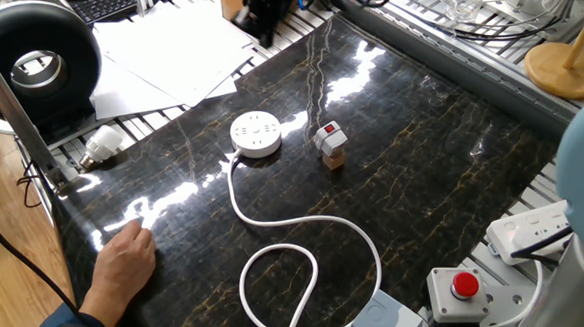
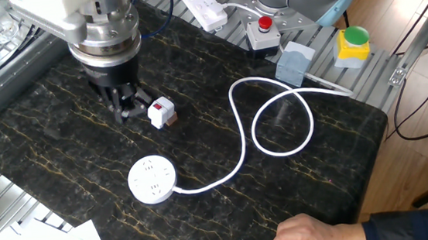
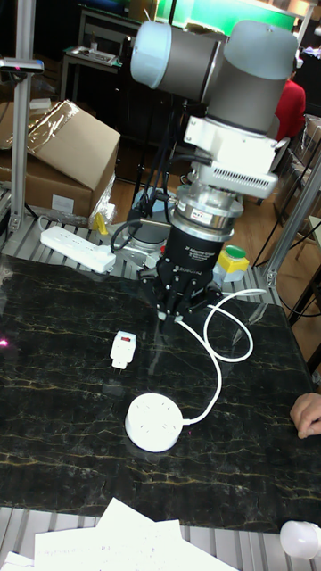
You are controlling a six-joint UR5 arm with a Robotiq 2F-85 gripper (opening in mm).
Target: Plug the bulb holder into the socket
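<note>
The other fixed view | gripper (image 2: pixel 125 110) empty, fingers slightly apart, well above table | step: reaching to grasp | next: straddle holder, close, carry to socket (image 2: pixel 152 180)

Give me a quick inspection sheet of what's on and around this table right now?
Surface: dark marbled table, glossy.
Job's things: bulb holder stands apart from the round socket, not plugged in.
Clutter: light bulb, papers, grey box with red button, power strip.
End effector: gripper hangs well above the table, holding nothing; open or shut unclear.
Cables: white cord loops across the table.
Surroundings: a person's hand rests on the table edge.
</note>
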